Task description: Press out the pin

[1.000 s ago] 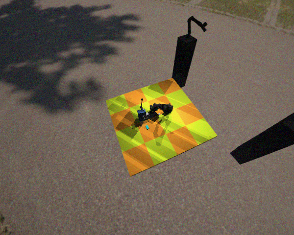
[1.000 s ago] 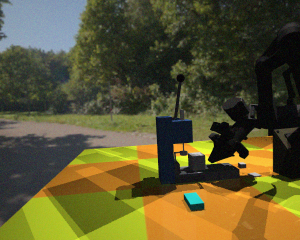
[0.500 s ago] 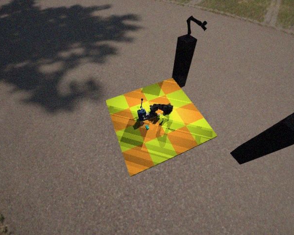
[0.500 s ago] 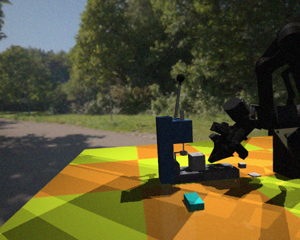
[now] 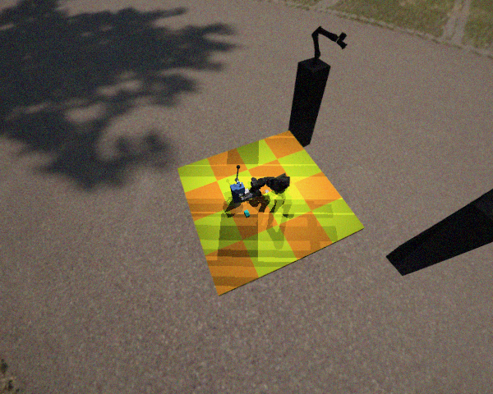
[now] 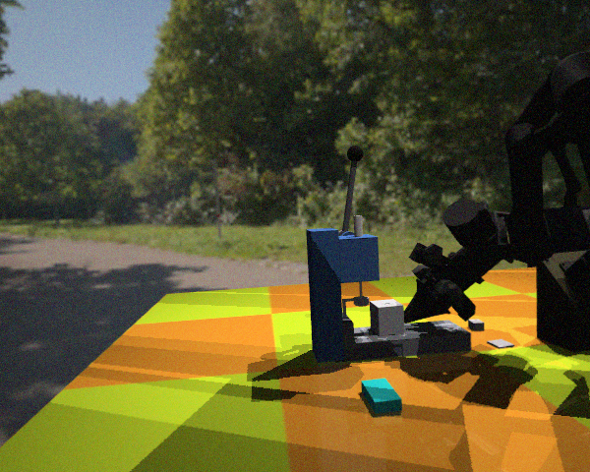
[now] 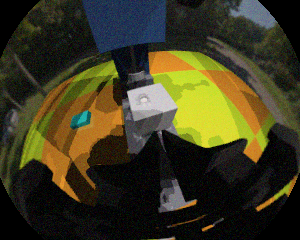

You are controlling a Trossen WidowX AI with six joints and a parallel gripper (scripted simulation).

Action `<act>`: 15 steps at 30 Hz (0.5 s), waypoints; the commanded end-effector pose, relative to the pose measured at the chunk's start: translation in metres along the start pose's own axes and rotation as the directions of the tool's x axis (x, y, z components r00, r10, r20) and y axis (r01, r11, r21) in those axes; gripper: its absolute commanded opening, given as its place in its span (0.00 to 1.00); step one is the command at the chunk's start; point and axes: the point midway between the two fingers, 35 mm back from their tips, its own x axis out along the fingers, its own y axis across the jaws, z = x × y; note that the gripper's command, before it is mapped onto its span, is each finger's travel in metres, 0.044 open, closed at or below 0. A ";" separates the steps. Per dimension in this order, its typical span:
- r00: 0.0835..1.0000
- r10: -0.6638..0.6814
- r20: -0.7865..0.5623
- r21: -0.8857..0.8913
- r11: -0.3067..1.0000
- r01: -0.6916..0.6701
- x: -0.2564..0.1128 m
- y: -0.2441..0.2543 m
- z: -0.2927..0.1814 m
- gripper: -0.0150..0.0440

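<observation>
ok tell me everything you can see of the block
The block is a light grey, box-shaped piece with flat faces and a matte look. A small pale round spot, probably the pin, shows on its top. It sits upright on the bed, in front of the punch rather than clearly under it. The closed tips of the pincer are right at its near side; whether they touch it, I cannot tell.
</observation>
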 end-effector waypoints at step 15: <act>0.998 -0.026 0.061 0.031 0.999 0.024 0.020 0.007 0.017 0.31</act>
